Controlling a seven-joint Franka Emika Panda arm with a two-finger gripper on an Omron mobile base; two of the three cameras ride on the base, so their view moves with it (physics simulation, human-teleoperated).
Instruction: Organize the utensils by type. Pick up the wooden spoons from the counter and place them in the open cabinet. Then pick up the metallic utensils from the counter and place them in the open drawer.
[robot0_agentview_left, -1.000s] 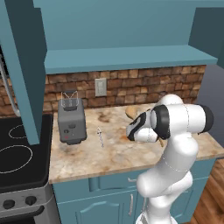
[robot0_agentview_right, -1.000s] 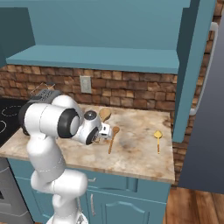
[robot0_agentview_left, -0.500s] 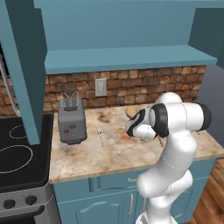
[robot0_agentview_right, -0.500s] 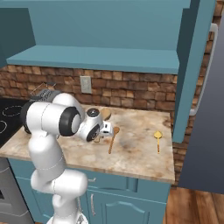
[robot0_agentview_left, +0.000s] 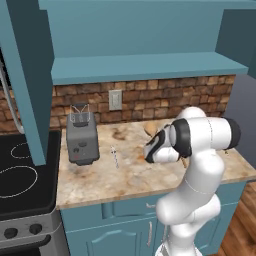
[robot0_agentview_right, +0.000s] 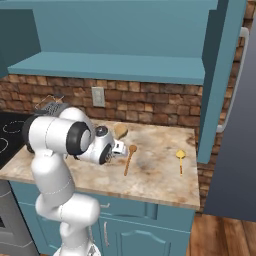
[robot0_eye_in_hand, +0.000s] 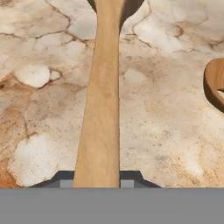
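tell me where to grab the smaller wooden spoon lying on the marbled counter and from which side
Grip the small light-brown wooden spoon mid-handle, coming straight down from above. It lies flat on the beige marbled stone counter, and the long straight handle is narrow enough to fit between the pincer tips, as with the larger wooden spoon's handle.

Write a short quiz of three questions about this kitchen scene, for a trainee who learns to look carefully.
1. True or false: the toaster stands on the stove.
2. Which thing lies between the finger tips of the gripper in the hand view? A: a wooden spoon handle. B: a silver fork. C: a power cord.
3. How many wooden spoons lie on the counter in the right base view?

Key
1. False: it stands on the counter, beside the stove.
2. A.
3. Two: a large spoon by the gripper and a small spoon next to it.
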